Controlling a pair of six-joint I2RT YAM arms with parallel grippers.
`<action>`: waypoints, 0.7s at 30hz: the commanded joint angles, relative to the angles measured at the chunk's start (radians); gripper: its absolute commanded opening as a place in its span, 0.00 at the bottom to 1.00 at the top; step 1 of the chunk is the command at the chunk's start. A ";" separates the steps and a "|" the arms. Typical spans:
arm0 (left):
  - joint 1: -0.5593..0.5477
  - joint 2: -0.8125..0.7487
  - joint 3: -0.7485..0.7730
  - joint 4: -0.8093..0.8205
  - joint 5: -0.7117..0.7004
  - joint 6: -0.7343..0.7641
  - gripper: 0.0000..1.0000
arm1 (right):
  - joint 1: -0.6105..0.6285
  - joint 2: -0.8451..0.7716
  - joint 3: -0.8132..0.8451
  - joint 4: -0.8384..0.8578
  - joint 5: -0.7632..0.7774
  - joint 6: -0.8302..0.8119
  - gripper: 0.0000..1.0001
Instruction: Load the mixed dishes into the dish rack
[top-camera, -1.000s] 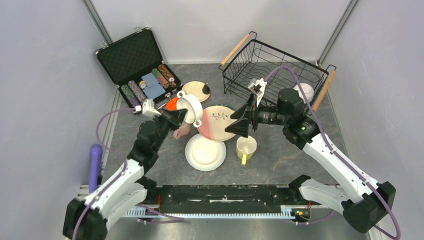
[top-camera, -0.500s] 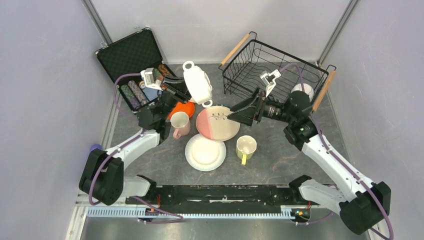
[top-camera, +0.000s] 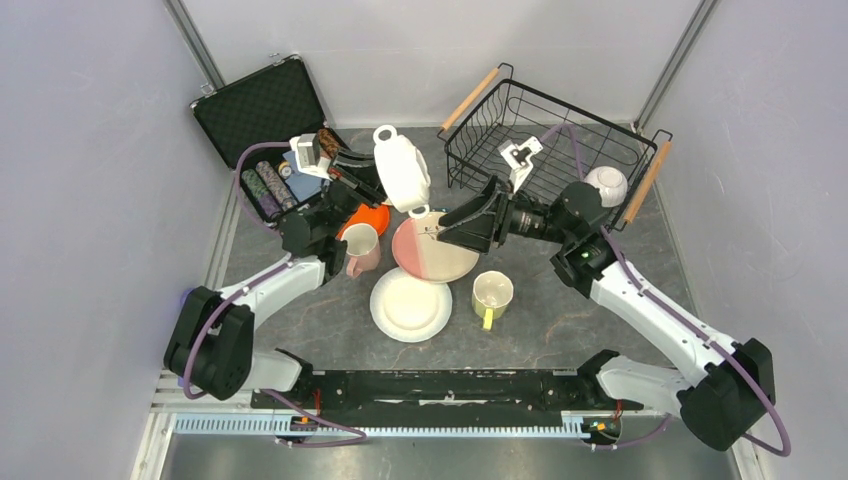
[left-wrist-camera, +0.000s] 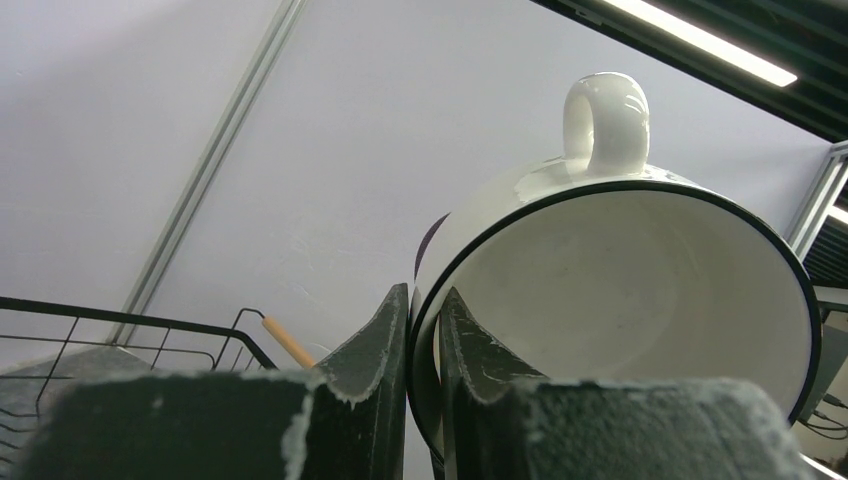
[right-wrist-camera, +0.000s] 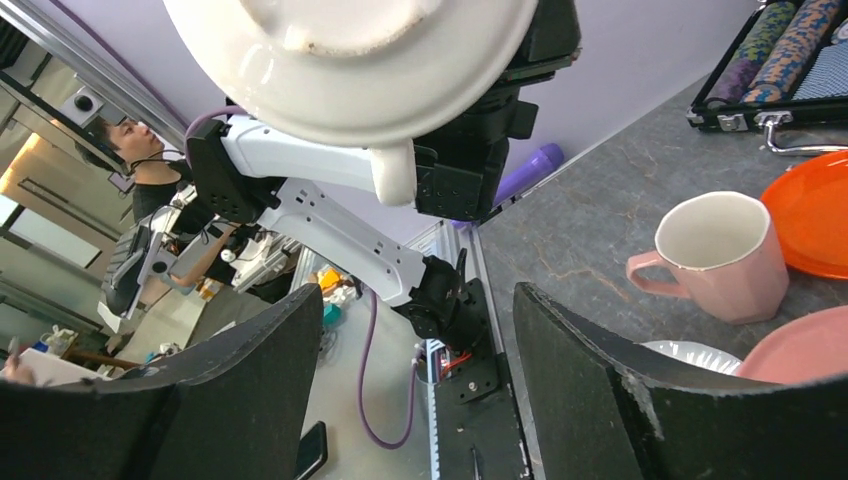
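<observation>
My left gripper (top-camera: 368, 176) is shut on the rim of a white black-rimmed mug (top-camera: 401, 171) and holds it in the air to the right of the orange plate (top-camera: 373, 216). In the left wrist view one finger sits inside and one outside the mug's (left-wrist-camera: 620, 300) rim. My right gripper (top-camera: 457, 222) is open and empty, just right of and below the mug, over the pink-cream plate (top-camera: 436, 252). The mug's underside (right-wrist-camera: 350, 50) fills the top of the right wrist view. The black wire dish rack (top-camera: 548, 128) stands at the far right, with a small white bowl (top-camera: 607, 185) at its near right corner.
A pink mug (top-camera: 360, 247), a white plate (top-camera: 410, 305) and a yellow-green mug (top-camera: 492, 295) lie on the table in front of the arms. An open black case (top-camera: 262, 112) with poker chips (top-camera: 262, 186) stands at the far left. Walls close in both sides.
My left arm has lifted the white mug from beside the pink mug and carried it farther and to the right. My right gripper has swung left, closer to the mug.
</observation>
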 joint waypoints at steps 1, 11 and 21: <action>-0.015 0.002 0.058 0.089 -0.018 -0.027 0.02 | 0.060 0.035 0.067 0.048 0.075 -0.013 0.75; -0.023 -0.019 0.043 0.049 -0.031 0.016 0.02 | 0.144 0.149 0.149 0.146 0.157 0.027 0.57; -0.023 -0.015 0.028 0.069 -0.033 0.007 0.02 | 0.148 0.162 0.159 0.235 0.203 0.077 0.39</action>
